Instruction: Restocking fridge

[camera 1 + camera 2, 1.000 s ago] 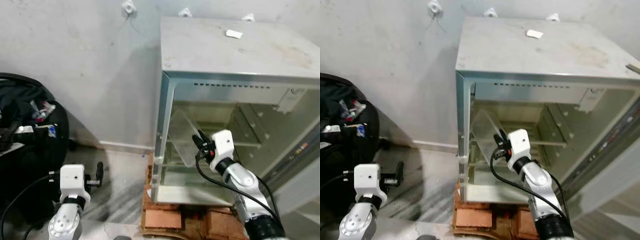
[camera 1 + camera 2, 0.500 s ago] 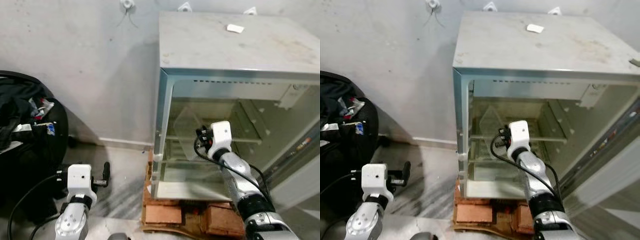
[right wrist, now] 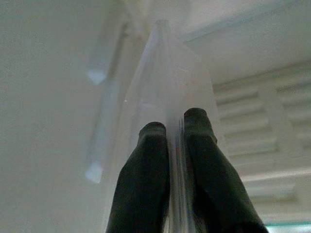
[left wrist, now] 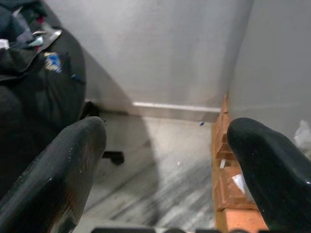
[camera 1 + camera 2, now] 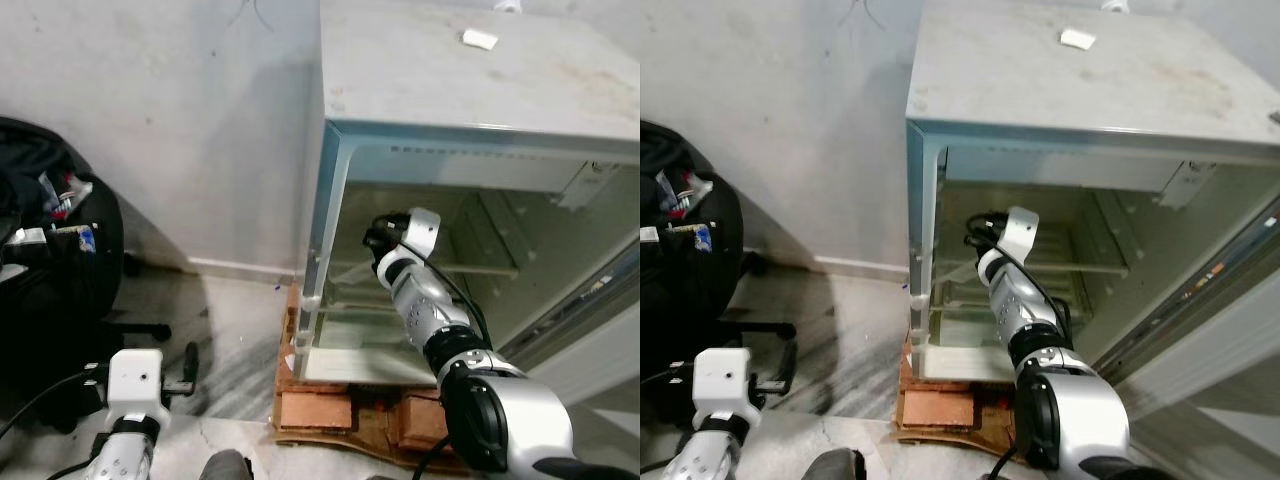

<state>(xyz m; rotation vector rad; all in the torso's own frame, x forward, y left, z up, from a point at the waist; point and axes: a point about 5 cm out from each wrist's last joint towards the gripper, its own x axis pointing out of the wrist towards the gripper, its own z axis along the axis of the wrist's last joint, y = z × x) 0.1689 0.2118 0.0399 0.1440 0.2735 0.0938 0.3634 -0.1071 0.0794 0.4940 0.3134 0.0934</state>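
A small grey fridge [image 5: 470,85] stands open on a base of red bricks [image 5: 320,410] against a pale wall, seen from above. Its door is cut off at the right edge, so little more than a slanted strip of it can be made out.

The right arm reaches into the upper part of the cabinet. In the head views the right end effector [image 3: 176,127] is hidden behind the white wrist housing and a loop of black cable. The wrist view settles the matter: its two black fingers [image 3: 146,165] are pressed together on the edge of a clear plastic sheet [image 3: 165,77] (thin, see-through, possibly a shelf panel, though that cannot be told for certain). The sheet rises ahead of the fingers inside the fridge, near the ribbed side wall; where its far end rests is too blurred to read.

The left arm hangs low beside the fridge. The left end effector [image 4: 170,160] has its fingers spread wide apart, empty, above the streaked floor [image 4: 160,165].

A black office chair [image 5: 50,260] heaped with clothes sits to the left, partly cut off.

A small white scrap [image 5: 479,39] lies on the fridge top.
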